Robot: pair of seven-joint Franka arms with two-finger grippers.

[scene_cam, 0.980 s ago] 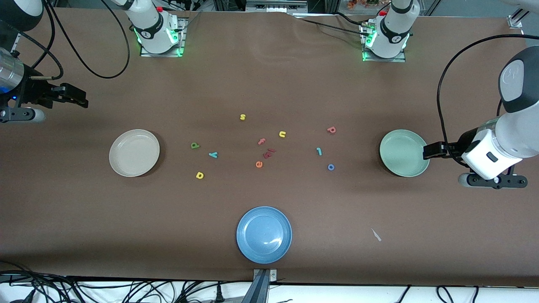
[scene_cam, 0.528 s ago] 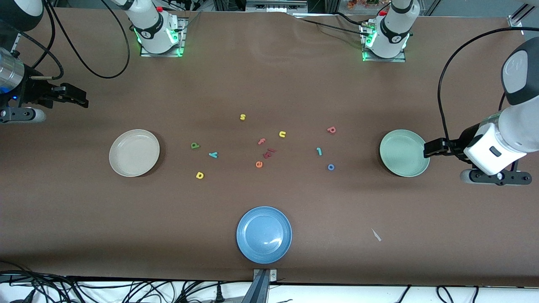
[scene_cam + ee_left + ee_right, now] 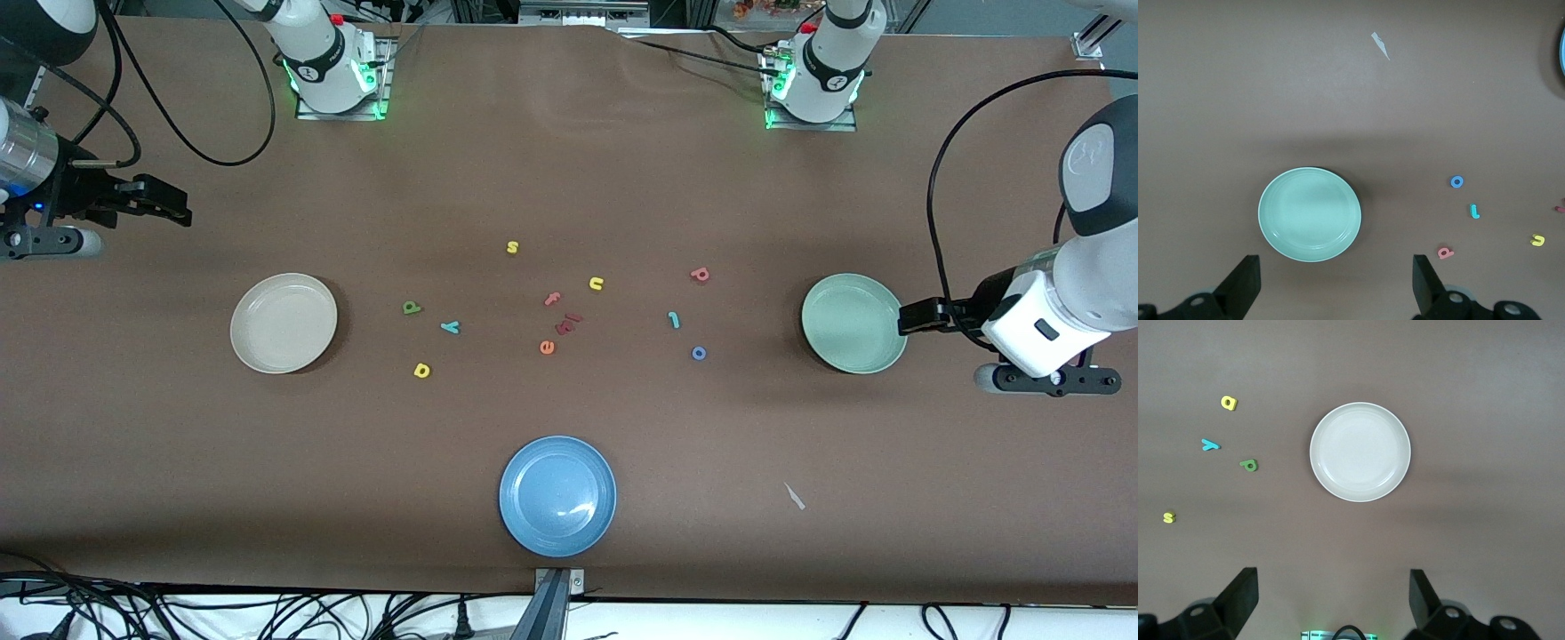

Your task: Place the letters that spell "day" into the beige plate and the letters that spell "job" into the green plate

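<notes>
Left gripper (image 3: 1331, 287) spread wide over green plate (image 3: 1309, 214); right gripper (image 3: 1331, 603) spread near beige plate (image 3: 1360, 451).

Loose foam letters on a brown table (image 3: 622, 178): yellow "s" (image 3: 512, 247), yellow "u" (image 3: 596, 284), pink "f" (image 3: 553, 299), orange "e" (image 3: 547, 347), blue "o" (image 3: 699, 353).

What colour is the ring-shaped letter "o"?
Blue; the "o" shows best in the left wrist view.
</notes>
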